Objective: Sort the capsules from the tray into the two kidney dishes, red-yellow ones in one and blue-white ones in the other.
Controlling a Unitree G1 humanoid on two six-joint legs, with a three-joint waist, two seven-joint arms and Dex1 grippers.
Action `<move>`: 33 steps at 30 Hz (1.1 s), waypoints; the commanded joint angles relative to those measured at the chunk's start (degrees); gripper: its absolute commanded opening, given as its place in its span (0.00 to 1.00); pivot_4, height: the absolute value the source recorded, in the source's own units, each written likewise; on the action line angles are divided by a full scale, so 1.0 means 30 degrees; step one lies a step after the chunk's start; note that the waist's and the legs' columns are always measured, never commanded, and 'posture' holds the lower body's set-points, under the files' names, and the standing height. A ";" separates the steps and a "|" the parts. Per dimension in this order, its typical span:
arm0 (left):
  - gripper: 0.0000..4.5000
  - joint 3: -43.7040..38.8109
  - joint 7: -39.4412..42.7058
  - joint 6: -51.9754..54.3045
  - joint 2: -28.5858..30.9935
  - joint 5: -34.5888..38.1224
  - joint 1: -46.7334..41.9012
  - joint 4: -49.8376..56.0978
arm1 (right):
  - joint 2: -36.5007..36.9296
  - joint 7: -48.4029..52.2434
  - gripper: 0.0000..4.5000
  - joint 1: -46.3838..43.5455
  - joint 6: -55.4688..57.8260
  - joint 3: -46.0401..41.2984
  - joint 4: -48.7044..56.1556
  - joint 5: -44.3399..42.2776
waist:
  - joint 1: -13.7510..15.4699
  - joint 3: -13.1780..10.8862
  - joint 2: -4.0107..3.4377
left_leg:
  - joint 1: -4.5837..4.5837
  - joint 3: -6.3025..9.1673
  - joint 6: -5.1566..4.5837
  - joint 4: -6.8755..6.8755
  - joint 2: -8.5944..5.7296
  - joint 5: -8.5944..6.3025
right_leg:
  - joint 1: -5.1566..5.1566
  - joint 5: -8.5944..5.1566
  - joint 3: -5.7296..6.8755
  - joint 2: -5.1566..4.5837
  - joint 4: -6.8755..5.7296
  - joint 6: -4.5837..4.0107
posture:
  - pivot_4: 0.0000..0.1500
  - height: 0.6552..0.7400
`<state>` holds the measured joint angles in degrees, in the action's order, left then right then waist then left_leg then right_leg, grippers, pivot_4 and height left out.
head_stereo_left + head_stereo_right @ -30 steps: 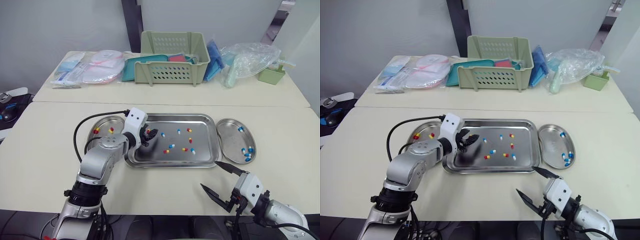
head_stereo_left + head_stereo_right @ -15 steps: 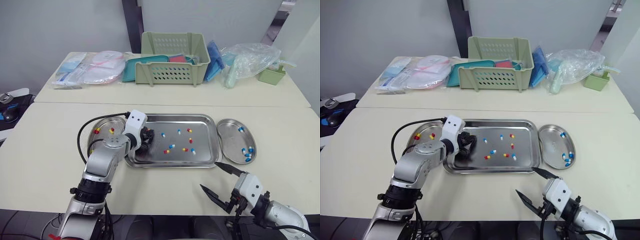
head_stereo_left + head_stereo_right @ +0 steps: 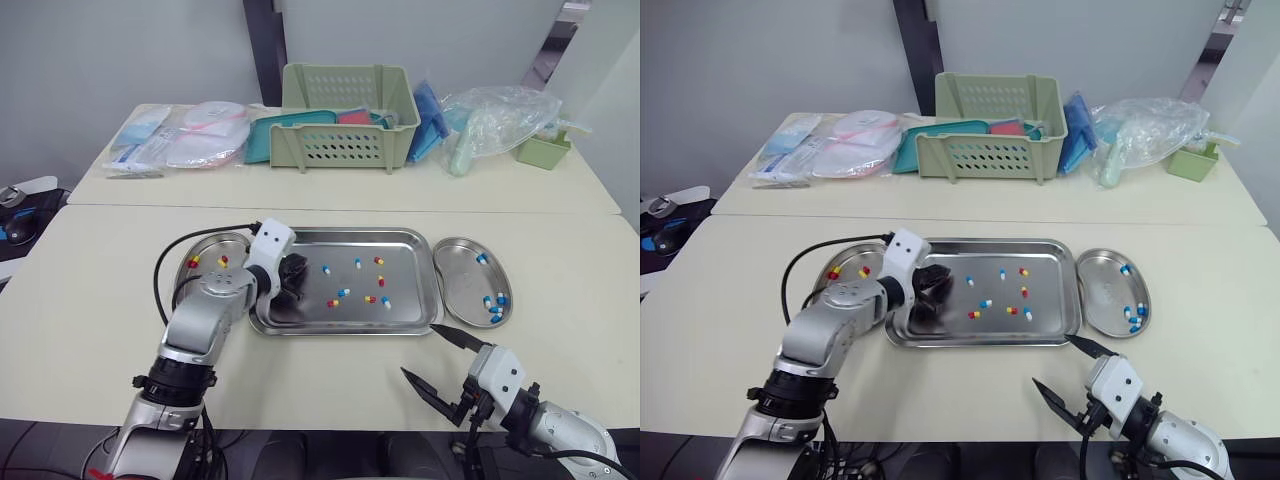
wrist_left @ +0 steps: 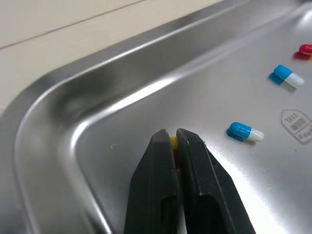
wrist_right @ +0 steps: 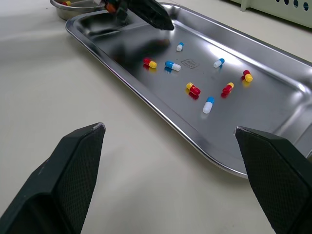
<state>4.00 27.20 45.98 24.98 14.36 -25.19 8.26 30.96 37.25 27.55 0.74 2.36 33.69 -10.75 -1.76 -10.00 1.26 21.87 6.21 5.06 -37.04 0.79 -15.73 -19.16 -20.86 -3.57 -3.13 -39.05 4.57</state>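
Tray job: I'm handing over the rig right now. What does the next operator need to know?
Left gripper: shut on a red-yellow capsule, low over the tray's left end.
Right gripper: open, near the table's front edge, off the tray.
Done: at least two red-yellow in the left dish; several blue-white capsules in the right dish.
Left: drop the held one in the left dish, then sort four red-yellow and four blue-white lying in the tray.
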 commanded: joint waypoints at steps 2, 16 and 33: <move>0.00 -0.2415 0.1373 -0.0237 0.1590 0.1390 -0.0167 0.1955 | 0.0040 0.0111 1.00 -0.0053 -0.0178 -0.0007 0.0835 -0.0279 | 0.0001 0.0000 -0.0001 | -0.0002 -0.0001 0.0000 0.0002 0.0001 0.0000 | 0.0000 0.0000 -0.0001 0.0000 0.0001 0.0000 | 1.00 1.00; 0.00 -0.7733 0.5860 -0.3663 0.6564 0.3074 0.4688 0.1633 | 0.0566 0.2011 1.00 -0.2205 -0.0698 0.0808 -0.0269 -0.0563 | -0.0026 -0.0008 -0.0011 | -0.0008 -0.0004 -0.0004 0.0012 0.0008 -0.0002 | -0.0008 -0.0001 -0.0002 0.0001 0.0003 -0.0001 | 1.00 1.00; 0.00 -0.8537 0.5508 -0.6262 0.6330 0.2877 0.8124 0.0298 | 0.0694 0.3135 1.00 -0.4148 -0.0310 0.1440 -0.0766 -0.1185 | -0.0011 -0.0012 0.0001 | -0.0009 0.0001 -0.0006 0.0013 0.0012 -0.0004 | -0.0002 -0.0001 0.0007 0.0001 0.0003 -0.0001 | 1.00 1.00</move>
<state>-19.51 44.16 28.33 44.04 23.06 -0.78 8.85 33.12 46.24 15.45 0.11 6.64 30.72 -13.17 -1.80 -10.03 1.26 21.84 6.22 5.04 -37.00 0.83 -15.74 -19.16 -20.86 -3.55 -3.13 -39.04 4.57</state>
